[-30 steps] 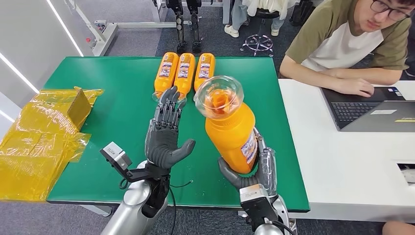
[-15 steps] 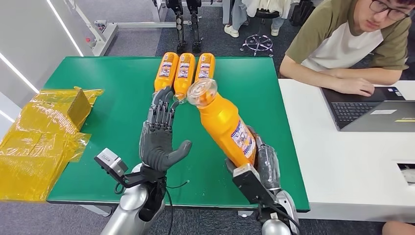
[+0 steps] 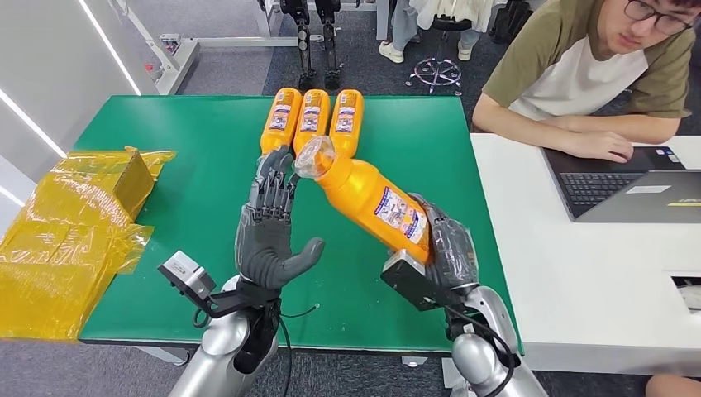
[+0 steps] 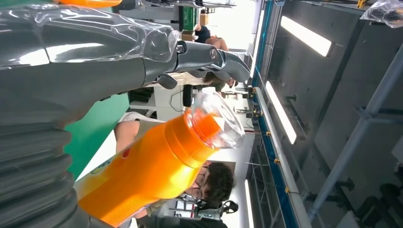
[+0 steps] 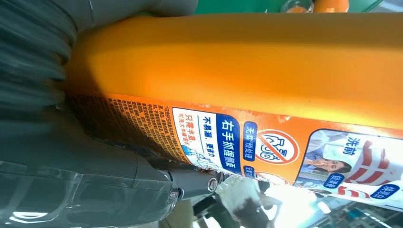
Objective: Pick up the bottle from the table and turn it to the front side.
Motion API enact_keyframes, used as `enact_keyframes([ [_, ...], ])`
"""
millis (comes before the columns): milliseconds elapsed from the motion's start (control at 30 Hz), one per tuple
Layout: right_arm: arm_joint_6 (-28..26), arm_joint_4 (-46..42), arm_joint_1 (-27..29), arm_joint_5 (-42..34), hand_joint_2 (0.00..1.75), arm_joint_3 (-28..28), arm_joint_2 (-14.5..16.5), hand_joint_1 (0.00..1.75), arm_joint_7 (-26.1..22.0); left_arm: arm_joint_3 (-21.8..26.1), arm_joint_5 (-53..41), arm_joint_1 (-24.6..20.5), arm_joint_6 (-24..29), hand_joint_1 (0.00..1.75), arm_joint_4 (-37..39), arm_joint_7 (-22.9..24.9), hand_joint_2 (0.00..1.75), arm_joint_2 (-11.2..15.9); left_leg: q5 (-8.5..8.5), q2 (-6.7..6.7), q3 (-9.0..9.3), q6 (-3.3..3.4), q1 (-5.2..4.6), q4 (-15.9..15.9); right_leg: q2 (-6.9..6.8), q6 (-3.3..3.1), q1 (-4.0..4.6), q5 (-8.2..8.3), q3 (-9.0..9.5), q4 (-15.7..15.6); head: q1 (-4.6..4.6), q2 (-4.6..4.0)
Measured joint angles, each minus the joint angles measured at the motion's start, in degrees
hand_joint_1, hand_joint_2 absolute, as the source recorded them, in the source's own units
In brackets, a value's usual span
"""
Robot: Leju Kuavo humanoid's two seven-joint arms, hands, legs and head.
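Right hand (image 3: 442,248) grips the orange plastic bottle (image 3: 372,203) by its base, tilted above the green desk (image 3: 190,190), cap beside the open left hand (image 3: 269,227). Roll slowly, keeping the label upward.

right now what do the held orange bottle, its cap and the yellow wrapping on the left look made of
Orange bottle in the right hand: apparently glossy opaque plastic, with soft highlights and a printed label.
Clear domed cap: transparent hard plastic, the orange nozzle showing through.
Yellow wrapping: likely thin translucent plastic film, crinkled and shiny, over a box shape.
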Motion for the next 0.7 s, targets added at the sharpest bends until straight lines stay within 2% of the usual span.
enact_keyframes([
  [233,0.11,2.86,-2.19,-0.68,1.75,4.16,0.05,1.75,-7.95,0.00,1.34,-0.64,-0.82,0.00,0.30,0.32,1.75,0.02,0.00,0.00,0.00,0.00,0.01,0.00,-0.01,0.00,0.01,0.00,0.00,0.00,-0.01,0.00],
  [333,-0.61,3.51,-2.43,-1.30,1.75,6.20,0.28,1.75,-9.87,0.00,1.63,-0.84,-1.11,0.00,0.67,0.48,1.75,0.03,0.00,0.00,0.00,0.00,0.01,0.00,0.00,0.00,0.01,0.00,0.00,0.00,-0.01,0.00],
  [533,-0.68,4.16,-2.48,-1.99,1.75,8.23,0.90,1.75,-10.12,-0.01,1.93,-0.97,-1.41,0.00,1.09,0.52,1.75,0.02,0.00,0.00,0.00,0.00,0.00,0.00,0.00,0.00,0.00,-0.01,0.00,0.00,-0.01,0.00],
  [700,2.41,5.58,-2.54,-0.93,1.75,9.35,1.63,1.75,-6.31,0.00,2.07,-0.96,-1.41,0.00,1.23,0.53,1.75,0.13,0.00,0.00,0.00,0.00,0.00,0.00,-0.01,0.00,0.00,-0.01,0.00,0.00,-0.01,0.00],
])
